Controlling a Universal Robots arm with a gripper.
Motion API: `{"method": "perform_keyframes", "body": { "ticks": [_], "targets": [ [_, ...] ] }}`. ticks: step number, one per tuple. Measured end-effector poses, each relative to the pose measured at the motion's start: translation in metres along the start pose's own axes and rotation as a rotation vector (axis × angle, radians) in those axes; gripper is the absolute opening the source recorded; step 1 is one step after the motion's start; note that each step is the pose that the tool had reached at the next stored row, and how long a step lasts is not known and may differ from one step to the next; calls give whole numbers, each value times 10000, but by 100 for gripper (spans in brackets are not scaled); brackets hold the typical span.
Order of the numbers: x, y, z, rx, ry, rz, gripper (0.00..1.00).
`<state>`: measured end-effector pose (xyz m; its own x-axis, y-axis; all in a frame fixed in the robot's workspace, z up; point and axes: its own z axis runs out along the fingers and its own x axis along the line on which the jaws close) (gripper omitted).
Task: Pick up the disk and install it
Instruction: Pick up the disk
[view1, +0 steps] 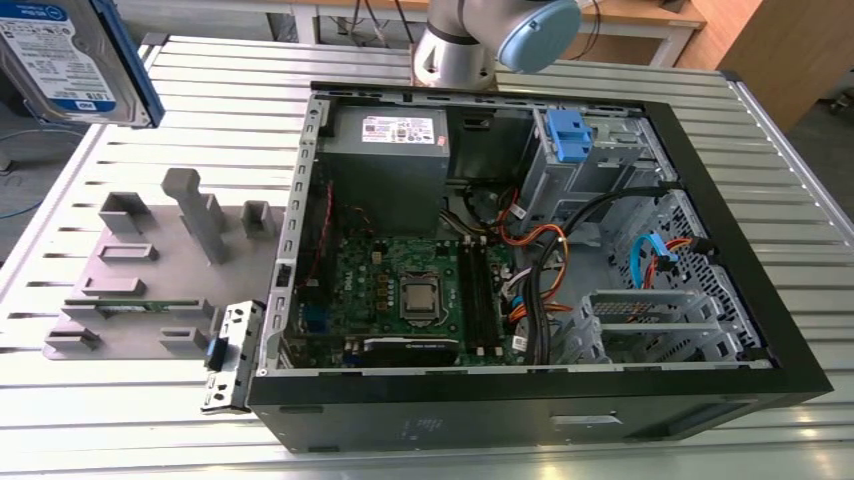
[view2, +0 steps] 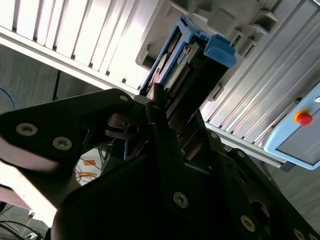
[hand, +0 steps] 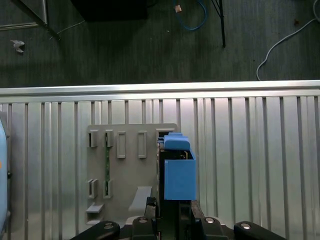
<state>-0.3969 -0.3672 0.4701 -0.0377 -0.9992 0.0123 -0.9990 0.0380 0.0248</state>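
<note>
Across the slatted metal counter (view1: 801, 180) an open computer case (view1: 534, 415) lies on its side, lid off, so the interior faces up for access. At its far corner, toward the exterior view's right, stands a drive cage (view1: 587, 150) with a blue latch. On the exterior view's left, just beside the case, is a grey holder plate (view1: 147, 270) with upright slots, likely meant to stand parts on edge for grasping.

Above that plate, well apart from the case, the disk (view1: 67, 60) hangs in the air, label toward the camera. Closed on one end of it is the hand (view2: 172, 107), seemingly pinching the flat faces; its own body partly hides the contact. The carrier's far end is left free, probably to lead into a bay.
</note>
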Motion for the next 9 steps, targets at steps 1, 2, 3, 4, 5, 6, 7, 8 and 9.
{"method": "perform_keyframes", "body": {
  "ticks": [1, 2, 3, 4, 5, 6, 7, 8, 9],
  "targets": [
    [0, 1, -18, 0, 0, 0, 35],
    [1, 1, -33, 0, 0, 0, 35],
    [1, 2, -46, 0, 0, 0, 35],
    [1, 2, -61, 0, 0, 0, 35],
    [1, 2, -77, 0, 0, 0, 35],
    [1, 3, -95, -1, 1, 0, 35],
    [2, 3, -118, 0, 0, 0, 35],
    [2, 4, -140, 0, 0, 0, 35],
    [2, 4, -161, 0, 0, 0, 35]
  ]
}}
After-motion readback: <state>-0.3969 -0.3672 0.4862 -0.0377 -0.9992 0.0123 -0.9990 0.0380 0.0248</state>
